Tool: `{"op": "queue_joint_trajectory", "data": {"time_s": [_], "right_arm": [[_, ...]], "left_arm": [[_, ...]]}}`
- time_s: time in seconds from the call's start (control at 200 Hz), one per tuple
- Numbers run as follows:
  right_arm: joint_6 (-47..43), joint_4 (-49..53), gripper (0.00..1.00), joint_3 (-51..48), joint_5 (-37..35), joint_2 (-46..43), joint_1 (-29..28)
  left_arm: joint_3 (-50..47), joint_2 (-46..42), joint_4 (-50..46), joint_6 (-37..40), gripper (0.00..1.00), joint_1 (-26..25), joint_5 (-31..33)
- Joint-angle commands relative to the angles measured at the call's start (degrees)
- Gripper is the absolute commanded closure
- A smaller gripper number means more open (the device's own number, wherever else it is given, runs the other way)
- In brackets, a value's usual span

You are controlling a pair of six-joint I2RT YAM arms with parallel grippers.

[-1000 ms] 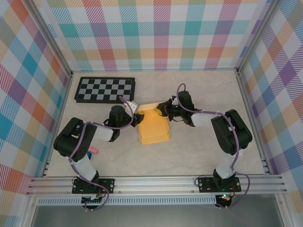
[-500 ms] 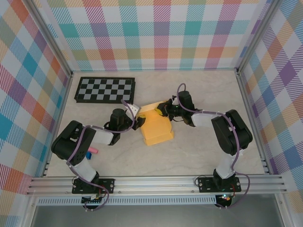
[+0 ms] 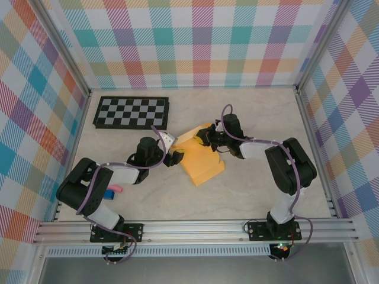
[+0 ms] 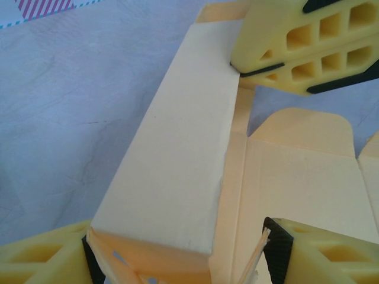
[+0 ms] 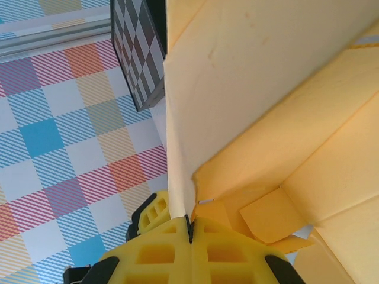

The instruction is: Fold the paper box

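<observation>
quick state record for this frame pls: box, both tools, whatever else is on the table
paper box: yellow-orange card, partly folded, one wall raised, flaps open; mid-table, lying at an angle
right tool: shut, pinching a thin card edge of the box
left tool: jaws apart, either side of the raised wall's end, at the box's left side
checkerboard: flat, far left, apart from the box
pink and blue pieces: near left, beside the left arm
table: light marbled top
</observation>
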State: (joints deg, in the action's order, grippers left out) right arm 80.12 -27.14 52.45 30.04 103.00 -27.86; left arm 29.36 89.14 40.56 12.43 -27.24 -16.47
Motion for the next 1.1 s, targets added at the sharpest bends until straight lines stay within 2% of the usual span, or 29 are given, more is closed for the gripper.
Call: {"op": "queue_joint_trajectory", "data": {"time_s": [0.0,0.255,0.4,0.5,0.56,0.59,0.615,0.755,0.875,0.97,1.095], "right_arm": [[-1.02,0.3,1.0,-0.93,0.27,-1.29,-0.34],[-0.71,-0.46,1.0,-1.6,0.28,-1.38,-0.35],[-0.67,-0.63,1.0,-1.89,-0.06,-1.58,-0.42],[-0.66,-0.88,1.0,-2.15,-0.19,-1.71,-0.39],[-0.71,-0.96,1.0,-2.26,-0.16,-1.66,-0.35],[-0.73,-0.99,1.0,-2.21,-0.16,-1.58,-0.33],[-0.67,-0.97,1.0,-2.23,-0.14,-1.51,-0.34],[-0.4,-1.49,1.0,-2.17,0.1,-1.22,-0.37],[-0.46,-1.5,1.0,-2.0,0.23,-1.22,-0.4],[-0.5,-1.21,1.0,-2.18,0.09,-1.54,-0.35],[-0.57,-0.89,1.0,-2.04,0.23,-1.79,-0.33]], "left_arm": [[-1.19,-2.88,-0.72,-0.57,0.3,-0.3,-3.3],[-1.94,-4.15,-3.27,-0.36,0.37,-0.43,-1.82],[-3.44,-6.48,-3.94,-2.07,0.36,-0.53,-1.29],[-5.12,-9.28,-4.09,-3.9,0.29,-1.04,-1.2],[-5.54,-10.96,-4.41,-5.03,0.16,-1.14,-1.33],[-5.69,-11.74,-4.53,-5.57,0.01,-1.21,-1.5],[-5.84,-12.4,-4.68,-5.84,0.0,-1.23,-1.73],[-6.66,-13.05,-6.61,-4.89,0.01,-1.5,-1.28],[-7.12,-11.46,-4.92,-4.28,0.08,-1.72,-0.78],[-6.61,-10.66,-4.7,-4.72,0.23,-1.85,3.37],[-7.9,-11.97,-4.1,-5.72,0.24,-2.36,3.81]]}}
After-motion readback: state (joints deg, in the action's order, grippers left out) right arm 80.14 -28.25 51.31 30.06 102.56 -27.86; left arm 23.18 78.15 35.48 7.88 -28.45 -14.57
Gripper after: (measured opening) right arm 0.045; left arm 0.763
